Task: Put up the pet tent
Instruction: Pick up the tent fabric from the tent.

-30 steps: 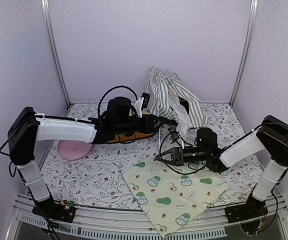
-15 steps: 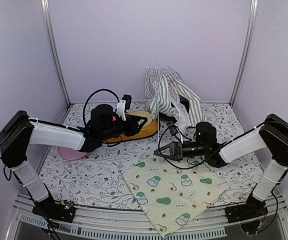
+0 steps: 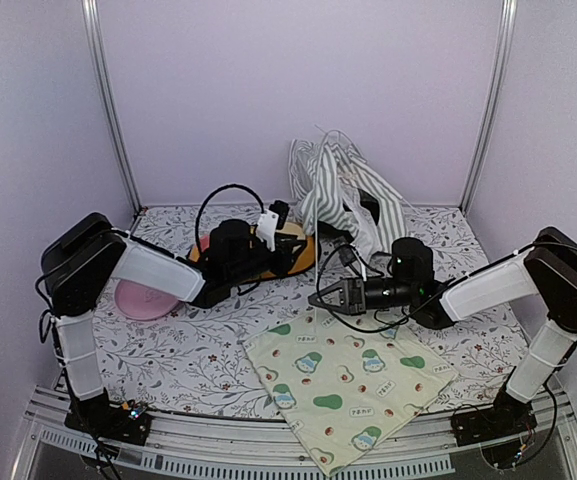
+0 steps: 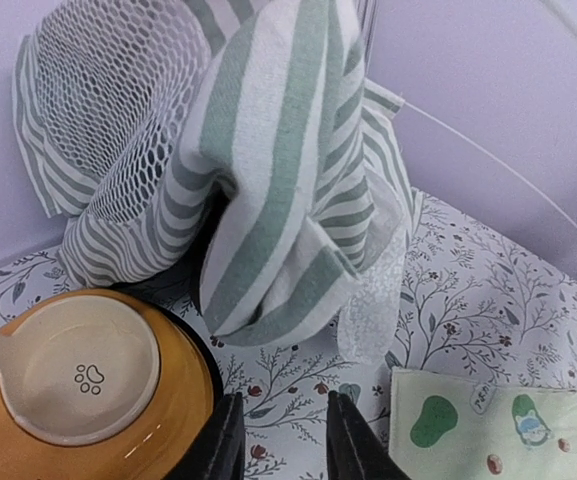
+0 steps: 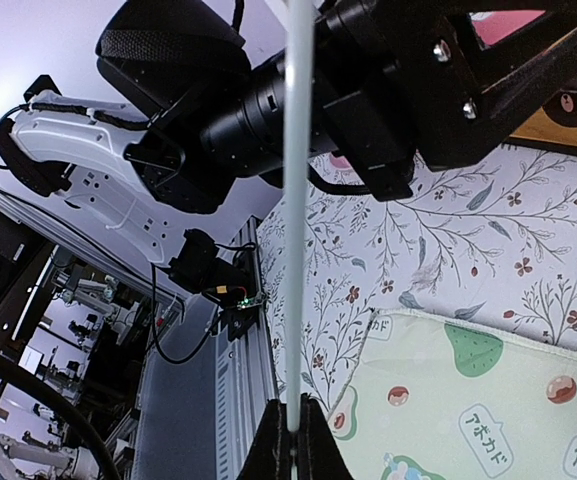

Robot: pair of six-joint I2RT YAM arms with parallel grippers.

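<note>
At the left edge of the overhead view, a pink round dish (image 3: 140,298) lies close to the side wall, half under the left arm. Right of it, the left pincer (image 3: 290,252) hangs at the right end of the orange bowl (image 4: 78,400). Its fingers (image 4: 226,445) are partly spread, with only bench (image 3: 198,350) showing between them. A paw print marks the bowl's pale cup. At upper centre the pet tent (image 3: 340,195), striped green and white, slumps against the back wall, and bare flowered bench lies open to its right. At centre right, the right pincer (image 3: 318,298) is pressed together on a thin white pole (image 5: 295,200). Below it the avocado mat (image 3: 353,385) lies askew, its near corner hanging past the bench's front edge. Katakana on it reads "アボカド".
</note>
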